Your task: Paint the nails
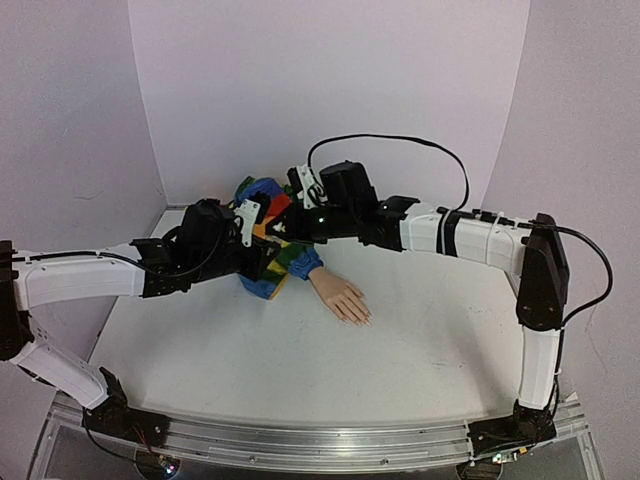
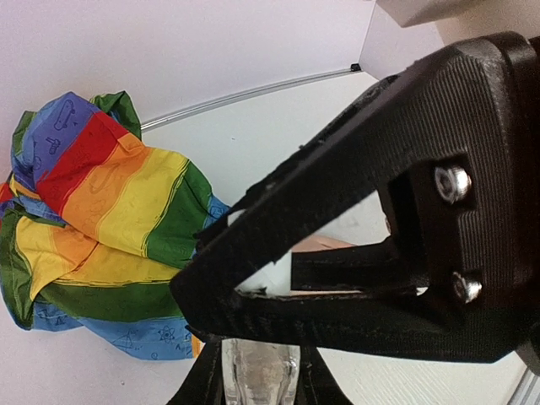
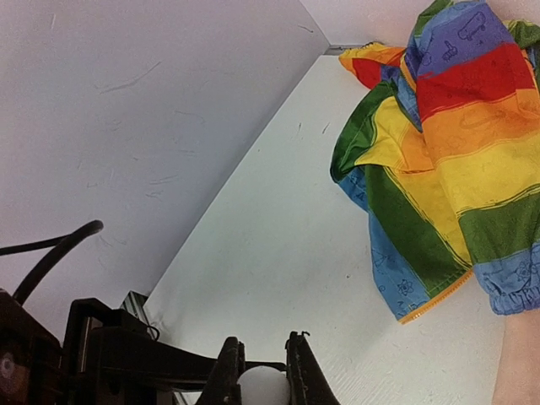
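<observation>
A peach mannequin hand (image 1: 340, 297) lies palm down on the table with its fingers pointing to the near right; its nails (image 1: 362, 319) are too small to make out. Its rainbow-striped sleeve (image 1: 262, 235) is bunched behind it and also shows in the left wrist view (image 2: 101, 211) and the right wrist view (image 3: 447, 143). My left gripper (image 1: 274, 258) (image 2: 257, 359) is shut on a small clear bottle (image 2: 257, 375). My right gripper (image 1: 300, 228) (image 3: 263, 363) is shut on the bottle's white cap (image 3: 263, 388). The two grippers meet over the sleeve, left of the hand.
The right gripper's black body (image 2: 380, 211) fills much of the left wrist view. White walls (image 1: 330, 90) enclose the white table (image 1: 300, 370) at the back and sides. A metal rail (image 1: 300, 445) runs along the near edge.
</observation>
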